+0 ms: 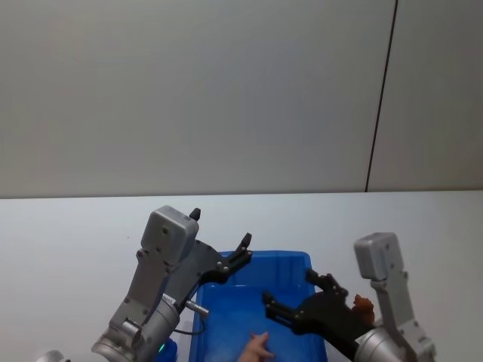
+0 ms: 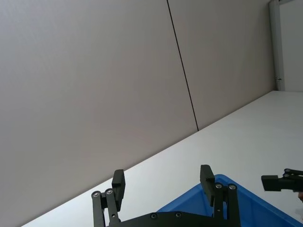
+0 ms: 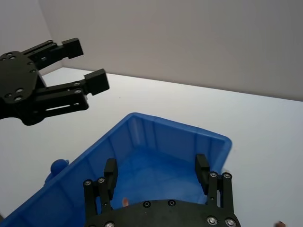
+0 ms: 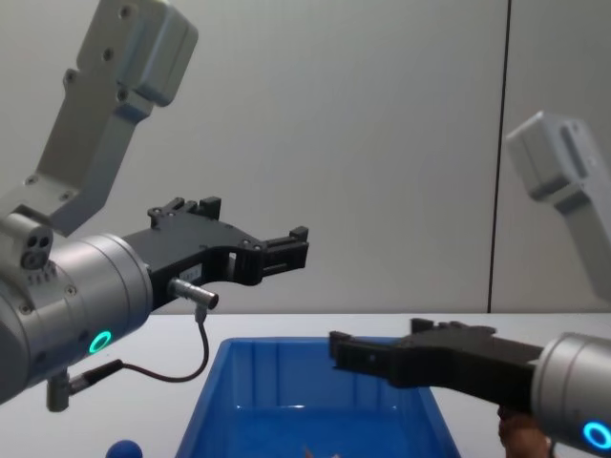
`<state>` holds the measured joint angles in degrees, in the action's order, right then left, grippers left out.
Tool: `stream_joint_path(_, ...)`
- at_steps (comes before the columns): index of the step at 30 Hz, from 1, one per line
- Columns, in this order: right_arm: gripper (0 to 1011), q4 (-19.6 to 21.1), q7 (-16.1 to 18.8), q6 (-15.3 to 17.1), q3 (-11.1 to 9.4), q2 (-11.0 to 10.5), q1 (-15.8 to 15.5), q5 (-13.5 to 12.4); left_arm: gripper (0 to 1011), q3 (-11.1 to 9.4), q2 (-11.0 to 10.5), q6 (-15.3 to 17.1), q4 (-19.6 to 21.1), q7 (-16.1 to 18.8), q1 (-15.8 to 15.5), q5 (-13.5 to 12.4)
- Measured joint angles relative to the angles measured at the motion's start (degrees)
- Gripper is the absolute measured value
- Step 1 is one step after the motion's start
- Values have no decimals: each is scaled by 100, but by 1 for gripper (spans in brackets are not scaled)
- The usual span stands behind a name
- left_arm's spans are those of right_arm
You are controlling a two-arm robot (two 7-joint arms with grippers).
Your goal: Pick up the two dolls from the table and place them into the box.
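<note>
Head, chest and wrist views of a two-armed robot at a plain white worktop [image 1: 68,226] set against a grey panelled wall [image 1: 226,90]. A bright blue rectangular plastic bin [image 1: 290,260] with sloping walls stands on the worktop directly before the robot.

The left gripper [image 1: 220,229] is held in the air over the bin's far left corner. Its two black fingers [image 2: 118,182] are spread wide apart with nothing between them. In the chest view it sits well above the bin's rim.

The right gripper [image 1: 289,287] reaches in from the right, low over the bin's interior. Its fingers [image 3: 202,166] are likewise spread apart and hold nothing.

A small pale pink toy figure [image 1: 258,347] lies on the floor of the bin, towards the near wall and below the right gripper.

A small brown toy animal [image 1: 364,305] stands on the worktop just outside the bin's right wall. It is partly hidden behind the right arm, and its lower part also shows at the bottom right of the chest view.

A small blue rounded object [image 4: 124,448] lies on the worktop just beside the bin's left wall.
</note>
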<state>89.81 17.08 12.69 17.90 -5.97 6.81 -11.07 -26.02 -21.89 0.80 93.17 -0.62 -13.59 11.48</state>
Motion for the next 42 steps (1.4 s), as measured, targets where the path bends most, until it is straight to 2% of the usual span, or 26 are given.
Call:
stream_joint_path(7,1001,362,-420,-16,-50,-140,-250,37,1001,0,0,0,0,0,0,0)
stream_joint_path(16,1001,897,-1126,-30,-149,-382,-688,67,1001,0,0,0,0,0,0,0)
stream_joint_path(23,1001,1110,-1531,9,-204,-514,-968,44,1001,0,0,0,0,0,0,0)
stream_joint_path(32,1001,1153,-1790,47,-233,-576,-1190,2,1001,0,0,0,0,0,0,0)
stream_joint_path(42,1001,914,-1899,48,-172,-492,-1268,63,1001,0,1,0,0,0,0,0)
